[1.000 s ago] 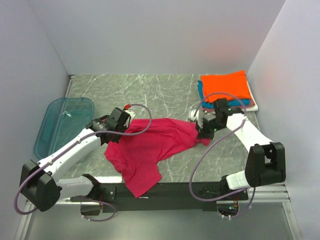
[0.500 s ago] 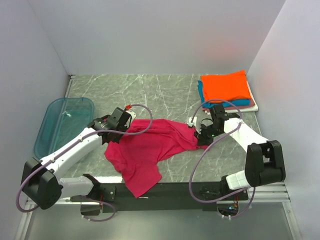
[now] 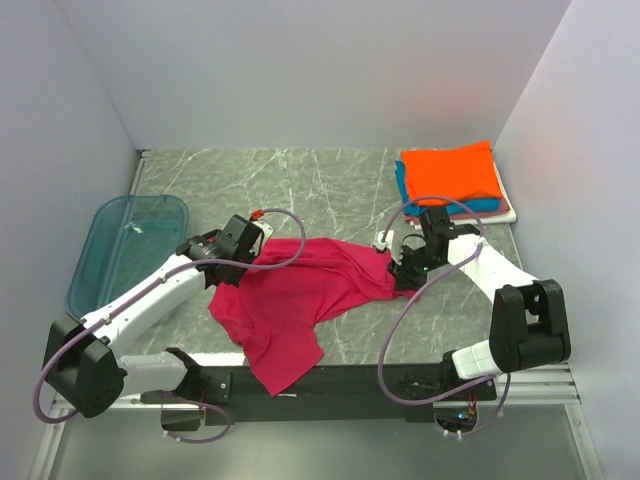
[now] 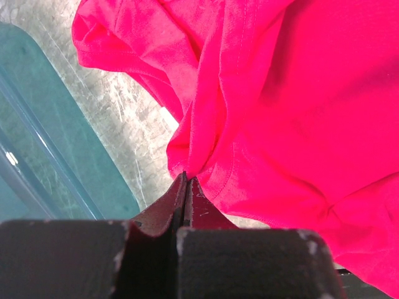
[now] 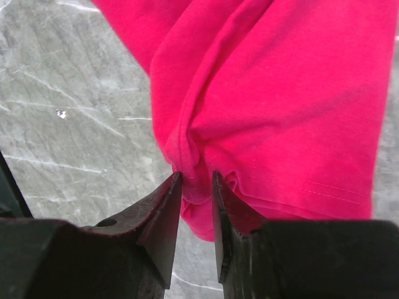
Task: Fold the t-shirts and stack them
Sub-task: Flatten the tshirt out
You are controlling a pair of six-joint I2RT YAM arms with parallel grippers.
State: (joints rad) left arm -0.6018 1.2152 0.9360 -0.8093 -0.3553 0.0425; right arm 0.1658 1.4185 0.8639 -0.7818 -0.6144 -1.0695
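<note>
The magenta-red t-shirt (image 3: 300,300) lies crumpled across the near middle of the counter (image 3: 300,185), one end reaching past the near edge. The left hand (image 4: 185,179) is pinched fully together on a fold at its left side, near the blue tray (image 3: 120,245). The right hand (image 5: 197,177) stands narrowly parted at the shirt's right side, with a bunched fold between its 2 fingers. A stack of folded t-shirts (image 3: 452,175), orange on top, sits at the far right.
</note>
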